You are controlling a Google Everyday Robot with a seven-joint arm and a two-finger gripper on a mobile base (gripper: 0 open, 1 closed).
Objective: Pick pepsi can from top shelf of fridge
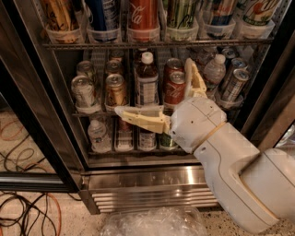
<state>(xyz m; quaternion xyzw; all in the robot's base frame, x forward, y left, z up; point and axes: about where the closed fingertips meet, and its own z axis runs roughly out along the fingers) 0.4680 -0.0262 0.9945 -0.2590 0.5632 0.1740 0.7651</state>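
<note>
The pepsi can (103, 14), dark blue with white lettering, stands in a clear tray on the top shelf (156, 44), second from the left. Its top is cut off by the picture's edge. A red Coca-Cola can (143, 14) stands to its right and a green can (179, 13) beyond that. My gripper (153, 85) is open and empty, with one cream finger (138, 118) pointing left and the other (193, 78) pointing up. It hangs in front of the middle rack of the fridge (147, 184), below and to the right of the pepsi can.
The middle rack holds cans and bottles (146, 83), and the lowest rack more bottles (99, 136). A dark door frame (41, 115) runs down the left. Cables (23, 212) lie on the floor at the left. A clear plastic bag (152, 223) lies below the base grille.
</note>
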